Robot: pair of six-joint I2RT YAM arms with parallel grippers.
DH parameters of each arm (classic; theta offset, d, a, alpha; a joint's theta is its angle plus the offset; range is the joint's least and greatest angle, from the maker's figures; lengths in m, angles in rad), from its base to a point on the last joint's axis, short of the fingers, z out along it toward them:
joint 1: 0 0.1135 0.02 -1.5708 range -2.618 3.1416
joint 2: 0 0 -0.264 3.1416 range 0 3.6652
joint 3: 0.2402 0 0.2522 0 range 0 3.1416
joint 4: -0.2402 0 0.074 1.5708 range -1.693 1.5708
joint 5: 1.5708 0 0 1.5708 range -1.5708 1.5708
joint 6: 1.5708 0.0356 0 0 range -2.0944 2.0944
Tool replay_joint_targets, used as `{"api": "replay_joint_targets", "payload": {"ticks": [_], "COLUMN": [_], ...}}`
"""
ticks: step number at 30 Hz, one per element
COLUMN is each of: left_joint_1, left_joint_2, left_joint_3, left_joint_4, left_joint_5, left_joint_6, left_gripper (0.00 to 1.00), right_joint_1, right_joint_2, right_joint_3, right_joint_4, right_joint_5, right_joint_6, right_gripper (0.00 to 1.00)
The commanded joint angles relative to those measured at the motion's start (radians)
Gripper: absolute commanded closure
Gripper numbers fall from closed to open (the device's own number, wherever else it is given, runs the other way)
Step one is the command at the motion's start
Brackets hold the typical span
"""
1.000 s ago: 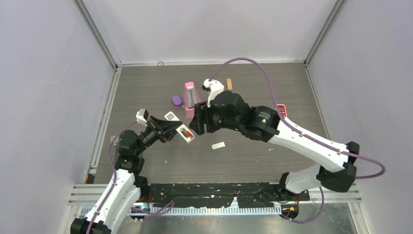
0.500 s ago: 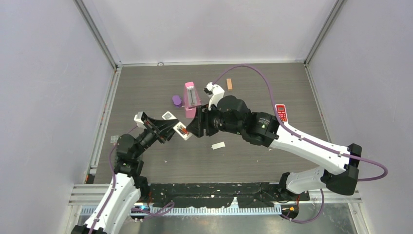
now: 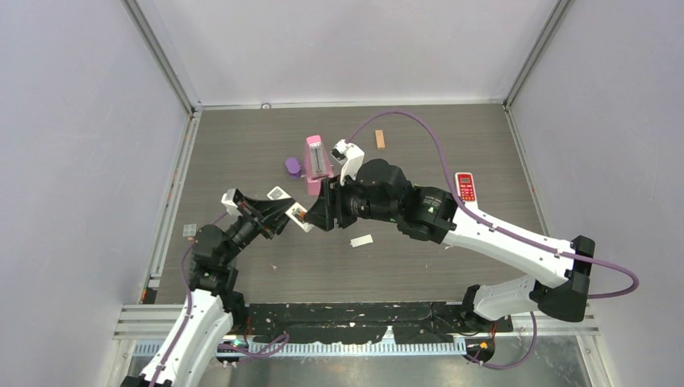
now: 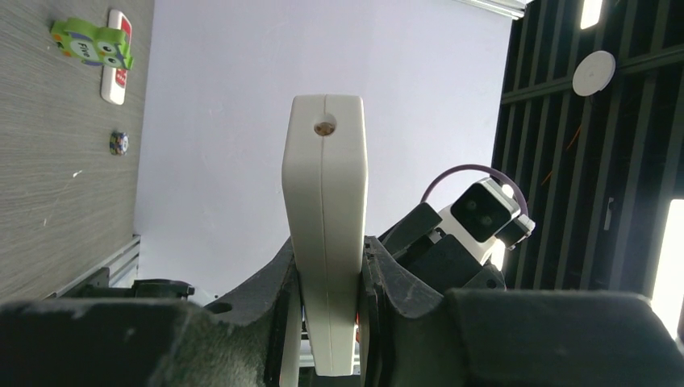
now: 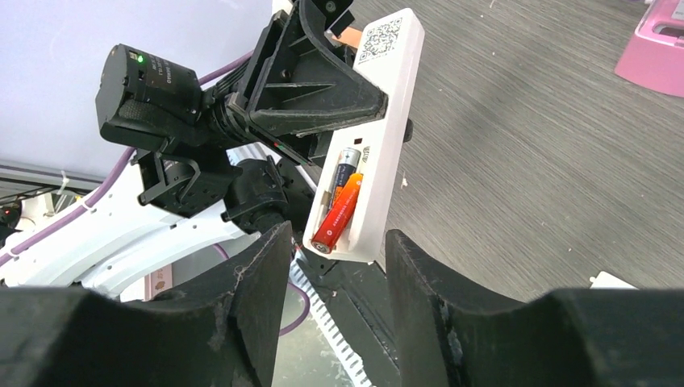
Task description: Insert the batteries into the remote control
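My left gripper (image 3: 278, 216) is shut on a white remote control (image 3: 297, 214) and holds it tilted above the table. In the left wrist view the remote (image 4: 324, 185) stands edge-on between the fingers. In the right wrist view the remote (image 5: 385, 121) shows its open battery bay, with a red-orange battery (image 5: 337, 213) and a dark battery (image 5: 347, 164) lying in it. My right gripper (image 5: 335, 242) is open and empty. Its fingers stand on either side of the remote's lower end without touching it. In the top view the right gripper (image 3: 320, 211) meets the remote mid-table.
A pink stand (image 3: 315, 164) and a purple object (image 3: 293, 166) sit behind the grippers. A small white cover piece (image 3: 361, 240) lies in front, a red remote (image 3: 465, 187) at the right, a tan strip (image 3: 380, 139) at the back. A green owl toy (image 4: 89, 44) shows beside the red remote.
My right gripper has moved left and closed in on the remote's end. My left gripper has kept the remote almost in place.
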Motion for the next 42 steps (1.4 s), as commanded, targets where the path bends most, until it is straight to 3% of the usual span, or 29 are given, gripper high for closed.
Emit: {"api": "replay_joint_targets", "payload": {"ticks": [1, 16, 24, 28, 42], "left_joint_1": [-0.003, -0.002, -0.003, -0.002, -0.002], "left_joint_2": [-0.026, -0.016, -0.002, 0.011, 0.013], "left_joint_3": [-0.015, -0.011, -0.010, -0.008, -0.003], "left_joint_4": [0.023, 0.045, 0.058, 0.075, 0.099], "left_joint_5": [-0.029, -0.009, -0.007, -0.006, -0.009], "left_joint_6": [-0.026, -0.013, 0.014, 0.018, 0.020], "left_gripper": [1.00, 1.00, 1.00, 1.00, 1.00], "right_joint_1": [-0.002, -0.002, -0.002, -0.014, -0.065], "right_joint_2": [0.008, 0.078, 0.029, 0.009, -0.043], "right_joint_3": [-0.005, 0.028, 0.010, -0.006, -0.108], "right_joint_4": [0.044, 0.052, 0.062, 0.072, 0.123], "right_joint_5": [-0.011, 0.008, 0.019, 0.001, -0.047], "right_joint_6": [-0.008, -0.015, 0.005, 0.029, 0.100], "right_gripper": [0.51, 0.54, 0.35, 0.32, 0.39]}}
